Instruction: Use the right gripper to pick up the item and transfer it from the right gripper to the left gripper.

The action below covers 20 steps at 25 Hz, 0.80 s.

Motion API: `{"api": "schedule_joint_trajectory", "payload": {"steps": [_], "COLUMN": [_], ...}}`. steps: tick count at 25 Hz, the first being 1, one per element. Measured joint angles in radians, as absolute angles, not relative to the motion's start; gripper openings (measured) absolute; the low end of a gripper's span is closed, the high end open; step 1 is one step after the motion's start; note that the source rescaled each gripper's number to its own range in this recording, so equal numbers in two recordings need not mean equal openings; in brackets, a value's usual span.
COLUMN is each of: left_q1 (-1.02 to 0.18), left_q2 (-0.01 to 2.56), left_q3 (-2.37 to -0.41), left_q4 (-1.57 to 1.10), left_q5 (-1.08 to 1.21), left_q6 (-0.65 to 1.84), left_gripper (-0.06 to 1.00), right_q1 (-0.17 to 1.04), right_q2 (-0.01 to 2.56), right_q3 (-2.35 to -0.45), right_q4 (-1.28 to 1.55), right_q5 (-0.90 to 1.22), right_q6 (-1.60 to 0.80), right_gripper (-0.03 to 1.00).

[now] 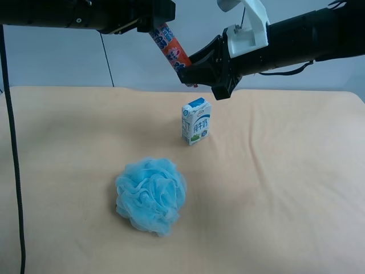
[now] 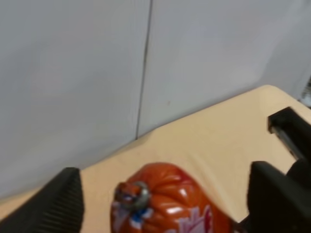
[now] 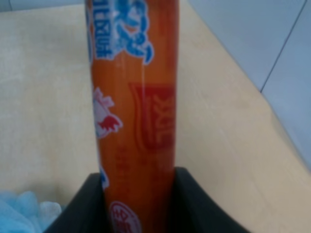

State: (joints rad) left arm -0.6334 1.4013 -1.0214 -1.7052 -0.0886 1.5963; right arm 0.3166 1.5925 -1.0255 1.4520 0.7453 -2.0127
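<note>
Here the right hand (image 1: 189,69) clamps the item (image 1: 170,47), tip inside the wide left hand (image 2: 167,204).

Blue-and-white milk carton (image 1: 197,121) standing upright on a tan table (image 1: 285,194), fluffy light-blue mesh bath pouf (image 1: 151,194) lying nearer the camera, apart from the carton, pale grey wall (image 1: 57,57) behind

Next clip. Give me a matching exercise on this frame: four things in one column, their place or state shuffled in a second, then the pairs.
1. sausage stick
2. milk carton
3. bath pouf
4. left hand

A. standing upright on the table
B. open, fingers either side of the stick's crimped end
C. in the air, gripped by the right hand
D. lying on the table, nearest the exterior camera

Pairs: 1-C, 2-A, 3-D, 4-B
</note>
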Motion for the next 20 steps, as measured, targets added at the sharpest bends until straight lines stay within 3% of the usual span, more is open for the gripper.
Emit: {"api": "schedule_joint_trajectory", "payload": {"steps": [7,20], "left_q1": [-0.635,-0.635], "left_q2": [1.401,1.399], "left_q3": [-1.021,-1.032], "left_q4": [-1.689,-1.689], "left_q5": [-0.074,-0.049], "left_q6": [1.589,1.582], "left_gripper": [0.16,0.09], "right_q1": [0.317,0.317], "right_q2": [1.595,1.596], "right_q3": [-1.025,-1.025], "right_q4": [1.471,1.55], "right_q5": [0.738,0.723], "right_q6": [-2.025,-2.084], "right_gripper": [0.0,0.0]}}
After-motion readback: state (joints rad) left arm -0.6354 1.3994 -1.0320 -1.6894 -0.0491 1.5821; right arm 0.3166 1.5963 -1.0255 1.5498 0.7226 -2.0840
